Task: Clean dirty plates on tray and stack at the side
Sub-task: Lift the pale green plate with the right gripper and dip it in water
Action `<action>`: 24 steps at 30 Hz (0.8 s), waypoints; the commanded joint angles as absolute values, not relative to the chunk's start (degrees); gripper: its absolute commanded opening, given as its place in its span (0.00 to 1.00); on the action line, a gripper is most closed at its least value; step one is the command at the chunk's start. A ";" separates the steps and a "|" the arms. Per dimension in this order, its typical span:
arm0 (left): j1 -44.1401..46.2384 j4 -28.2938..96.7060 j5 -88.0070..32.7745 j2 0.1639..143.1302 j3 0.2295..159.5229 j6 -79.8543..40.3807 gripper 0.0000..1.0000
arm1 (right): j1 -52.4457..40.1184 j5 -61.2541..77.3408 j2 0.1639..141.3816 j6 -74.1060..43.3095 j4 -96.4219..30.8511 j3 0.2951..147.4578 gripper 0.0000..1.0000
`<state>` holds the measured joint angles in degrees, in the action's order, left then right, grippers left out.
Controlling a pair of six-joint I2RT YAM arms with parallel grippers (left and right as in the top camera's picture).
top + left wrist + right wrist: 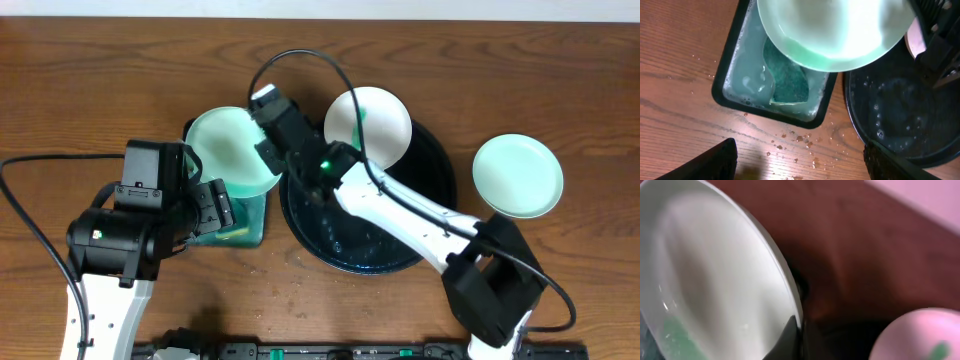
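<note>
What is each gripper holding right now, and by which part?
The right gripper clamps a pale mint-green bowl by its rim. The left gripper is open and empty.

Robot lab bench: I work at a wood-grain table (100, 70), my left arm (110, 240) and right arm (410, 215) reaching in from its near edge, where a black rail (330, 352) runs. A black cable (300, 52) loops across the far side. A rectangular tub (722, 85) of teal wash water and the wet tray (350, 245) sit directly on the wood.
</note>
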<state>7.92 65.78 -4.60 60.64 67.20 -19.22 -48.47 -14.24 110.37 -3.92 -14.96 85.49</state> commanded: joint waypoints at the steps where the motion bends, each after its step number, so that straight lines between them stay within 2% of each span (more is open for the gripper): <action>1: 7.68 65.98 -4.95 60.60 67.07 -18.65 0.82 | -50.52 -23.92 104.68 1.02 -14.28 86.37 0.01; 9: 7.68 65.98 -4.95 60.60 67.07 -18.65 0.82 | -53.10 -27.20 97.25 8.45 -11.97 86.37 0.01; 24: 7.68 65.98 -4.95 60.60 67.07 -18.65 0.82 | -57.82 -38.00 96.99 23.40 -5.34 86.37 0.01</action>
